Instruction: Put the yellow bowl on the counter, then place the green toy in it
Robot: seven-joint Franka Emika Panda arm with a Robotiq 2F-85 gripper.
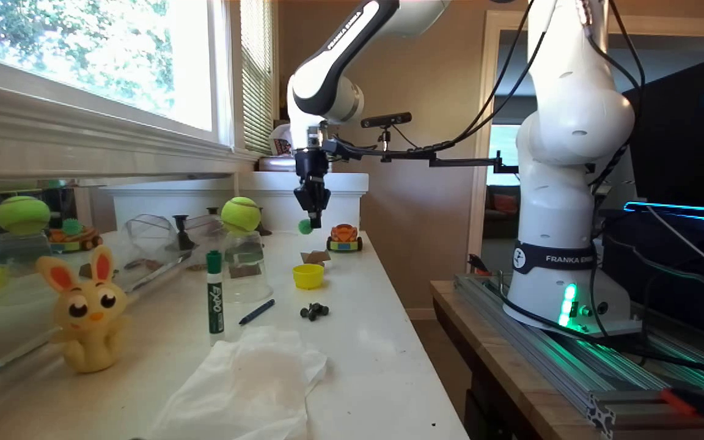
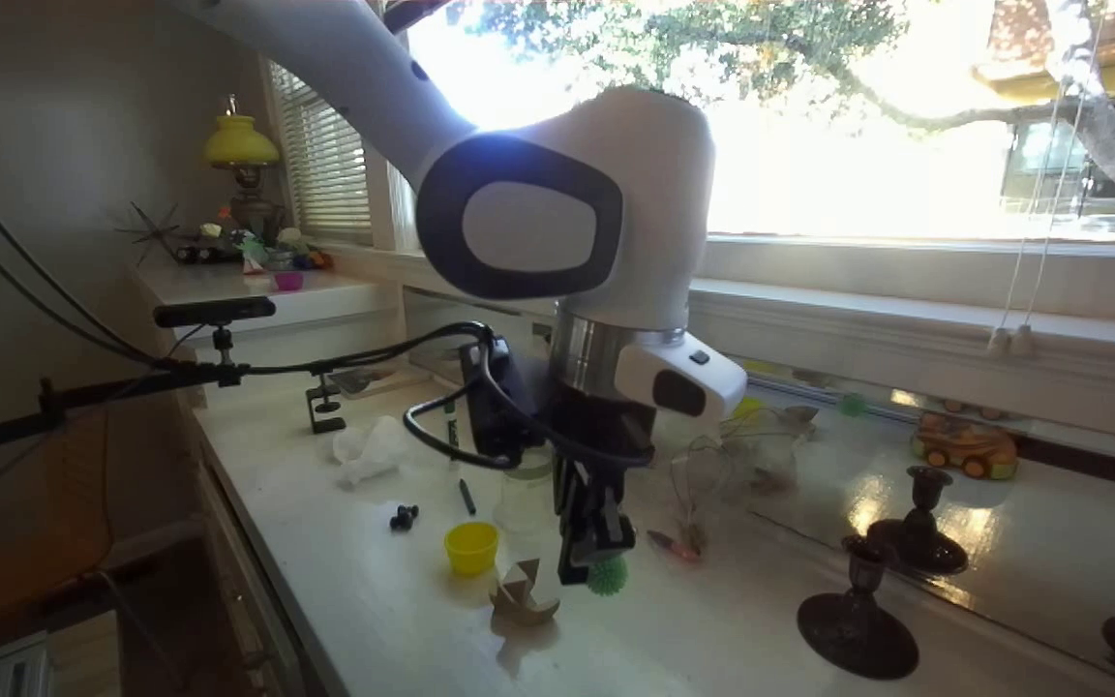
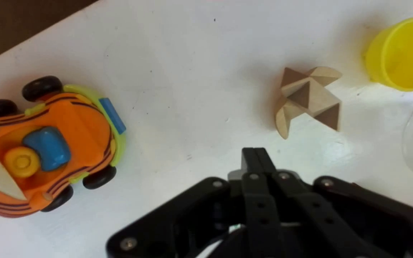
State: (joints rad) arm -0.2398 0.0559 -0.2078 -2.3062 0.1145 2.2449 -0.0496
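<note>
The yellow bowl [image 2: 471,549] stands upright on the white counter [image 1: 364,342] — the round, spiky green toy [image 2: 608,578] apart from it.

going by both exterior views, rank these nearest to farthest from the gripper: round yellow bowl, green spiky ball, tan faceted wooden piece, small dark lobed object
1. Green spiky ball, right by the gripper.
2. Tan faceted wooden piece, slightly apart from the ball.
3. Round yellow bowl, just past that piece.
4. Small dark lobed object, beyond the bowl.
</note>
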